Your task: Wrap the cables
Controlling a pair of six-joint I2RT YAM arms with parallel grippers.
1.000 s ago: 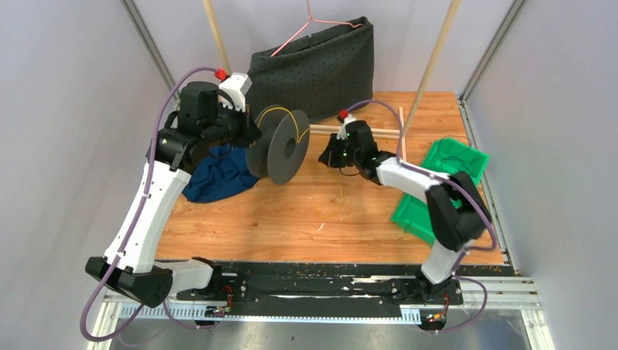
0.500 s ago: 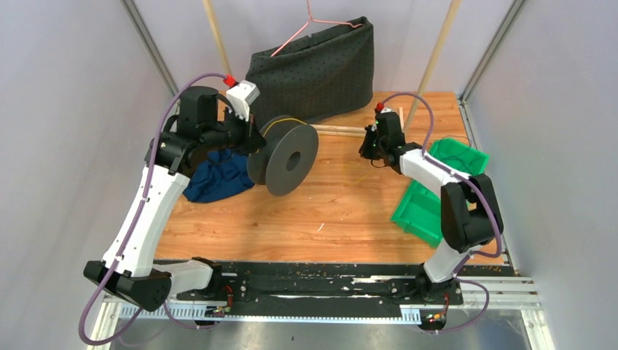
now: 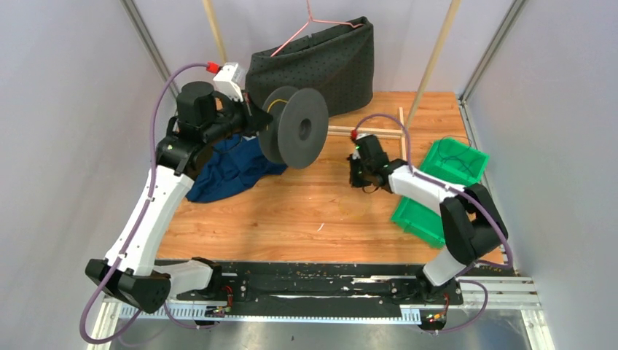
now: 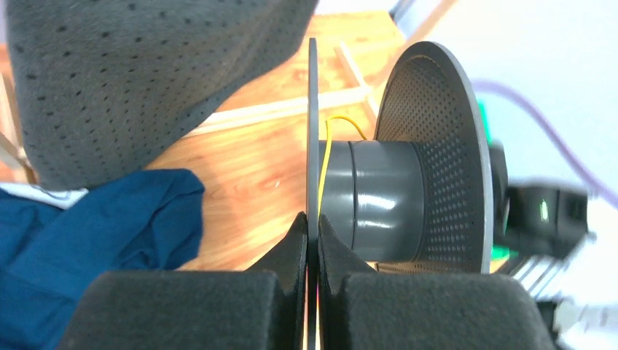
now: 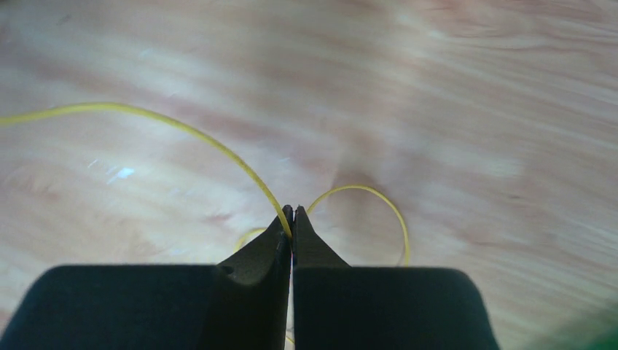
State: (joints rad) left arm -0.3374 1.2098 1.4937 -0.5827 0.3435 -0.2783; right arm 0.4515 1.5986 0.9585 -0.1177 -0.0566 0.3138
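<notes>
My left gripper (image 4: 312,222) is shut on the near flange of a grey spool (image 3: 295,127) and holds it above the table at the back left. A thin yellow wire (image 4: 325,157) runs over the spool's hub (image 4: 372,197) beside that flange. My right gripper (image 5: 291,215) is shut on the same yellow wire (image 5: 182,127) just above the wooden table (image 3: 306,211), right of centre in the top view (image 3: 357,175). The wire curls into a loop (image 5: 386,211) on the wood beyond the fingertips.
A blue cloth (image 3: 229,168) lies under the left arm. A dark dotted fabric bag (image 3: 317,65) on a pink hanger (image 3: 310,22) stands at the back. Green bins (image 3: 437,186) sit at the right. A wooden stick frame (image 3: 379,131) lies behind the right gripper.
The left gripper lifted the spool up and toward the back right. The right gripper swung from the back right down toward the table's middle, still pinching the wire.
</notes>
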